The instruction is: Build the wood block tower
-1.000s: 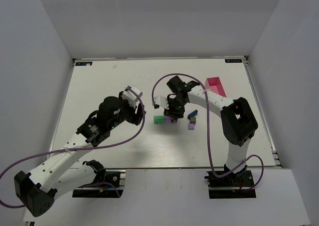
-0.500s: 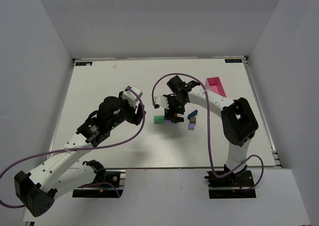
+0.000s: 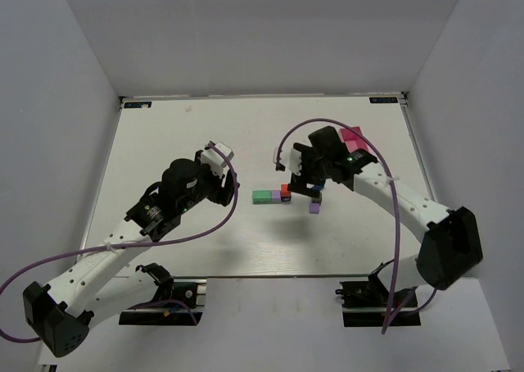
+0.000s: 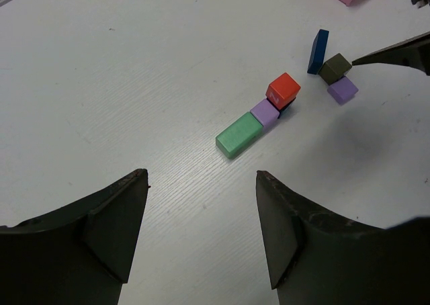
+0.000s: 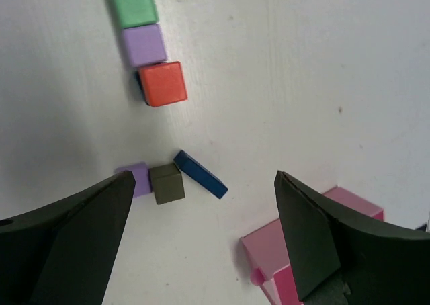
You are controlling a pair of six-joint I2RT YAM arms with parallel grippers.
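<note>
Illustrating an early stage of stacking. The wood block tower (image 3: 286, 192) is being represented, near the middle of the table (image 3: 180, 142) and somewhat toward its right edge, by a red-orange block (image 5: 163, 83) seated on a dark piece. A purple block (image 4: 265, 111) and a green block (image 4: 238, 134) are being shown in line with it, touching end to end, presumably as a base course. Just beside this row, toward the right edge, three loose pieces are being shown clustered: a dark blue block (image 4: 318, 51) tipped on edge, a brown block (image 4: 335, 68) and a second purple block (image 4: 342, 89), the last two touching. The pink tray (image 3: 354, 140) is being shown near the far right corner.

The right gripper (image 5: 203, 181) is being held above the loose cluster with its jaws spread wide and nothing between them, a posture judged to suit a descent on the next piece. The left gripper (image 4: 201, 177) is being held back on the near-left side of the row, jaws parted and empty, probably so that the work area is being left free.

The dark piece beneath the red-orange block is being revealed best in the oblique left wrist view; in the top view its front side is being plainly shown too. The contact between the brown and purple pieces is being resolved plainly in both wrist views.
</note>
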